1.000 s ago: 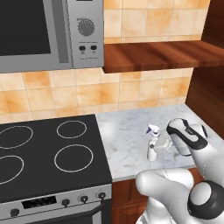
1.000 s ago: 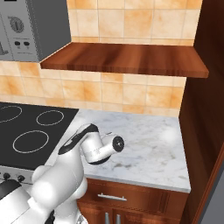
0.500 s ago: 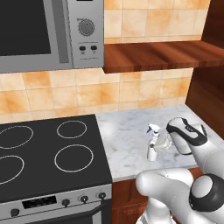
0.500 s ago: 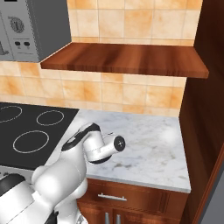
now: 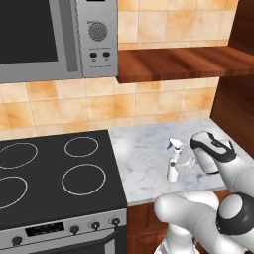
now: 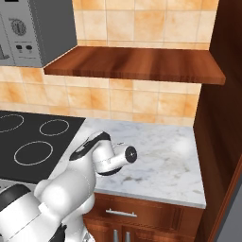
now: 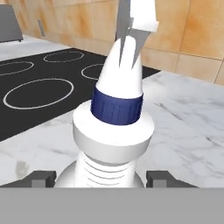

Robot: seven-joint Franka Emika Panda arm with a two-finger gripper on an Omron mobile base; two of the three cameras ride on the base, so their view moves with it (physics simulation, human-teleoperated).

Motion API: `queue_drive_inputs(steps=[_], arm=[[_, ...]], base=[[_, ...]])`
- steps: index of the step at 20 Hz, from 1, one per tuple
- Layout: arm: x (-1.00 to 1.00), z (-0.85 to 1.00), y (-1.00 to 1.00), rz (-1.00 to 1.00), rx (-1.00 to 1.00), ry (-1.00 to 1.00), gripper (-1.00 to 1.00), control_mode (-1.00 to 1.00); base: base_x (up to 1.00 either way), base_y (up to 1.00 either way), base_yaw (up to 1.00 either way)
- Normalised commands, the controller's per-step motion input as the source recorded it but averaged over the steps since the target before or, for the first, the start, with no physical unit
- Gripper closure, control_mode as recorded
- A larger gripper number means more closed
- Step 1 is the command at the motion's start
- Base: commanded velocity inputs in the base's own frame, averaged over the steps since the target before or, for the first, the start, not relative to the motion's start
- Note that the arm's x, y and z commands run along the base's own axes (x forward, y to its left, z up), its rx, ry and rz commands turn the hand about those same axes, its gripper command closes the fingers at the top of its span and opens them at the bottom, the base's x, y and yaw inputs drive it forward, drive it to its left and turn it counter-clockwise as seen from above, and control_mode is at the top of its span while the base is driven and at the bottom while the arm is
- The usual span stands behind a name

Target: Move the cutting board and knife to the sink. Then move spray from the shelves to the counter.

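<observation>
The spray (image 5: 173, 162), a slim white bottle with a pale trigger head and a dark blue collar, stands upright on the marble counter (image 5: 144, 154) near its front edge. My gripper (image 5: 184, 159) reaches it from the right, at body height. The hand view looks at the spray (image 7: 114, 109) from close by. There my gripper (image 7: 103, 177) holds the bottle's lower body between its fingertips. The wooden shelves (image 5: 183, 62) hang bare above. The cutting board, knife and sink are out of view.
A black stovetop (image 5: 54, 173) adjoins the counter on the left, with a microwave (image 5: 49, 34) above it. A tall dark wooden cabinet side (image 6: 222, 118) closes the counter's right end. The right base view has my arm's wrist (image 6: 113, 158) in front of the bottle.
The hand has moved slightly. The bottle stays upright, and the arm's elbow has shifted a little.
</observation>
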Motion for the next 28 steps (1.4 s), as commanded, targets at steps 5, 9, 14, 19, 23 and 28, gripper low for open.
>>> queue_drive_inputs(steps=[5,9,14,19,23,28], arm=[[-0.13,-0.36,0.28,0.00,-0.04,-0.03,-1.00,-1.00],[-0.13,-0.37,0.20,0.00,-0.02,-0.02,-1.00,-1.00],[-0.02,-0.20,0.10,0.00,0.00,-0.06,-1.00,-1.00],[0.00,-0.02,0.01,0.00,0.00,-0.03,-1.00,-1.00],[-0.10,0.00,0.01,0.00,0.00,0.00,-1.00,-1.00],[-0.13,-0.03,0.01,0.00,-0.01,0.00,-1.00,-1.00]], base=[[0.00,0.00,0.00],[0.00,0.00,0.00],[0.00,0.00,0.00],[0.00,0.00,0.00],[0.00,0.00,0.00],[0.00,0.00,0.00]])
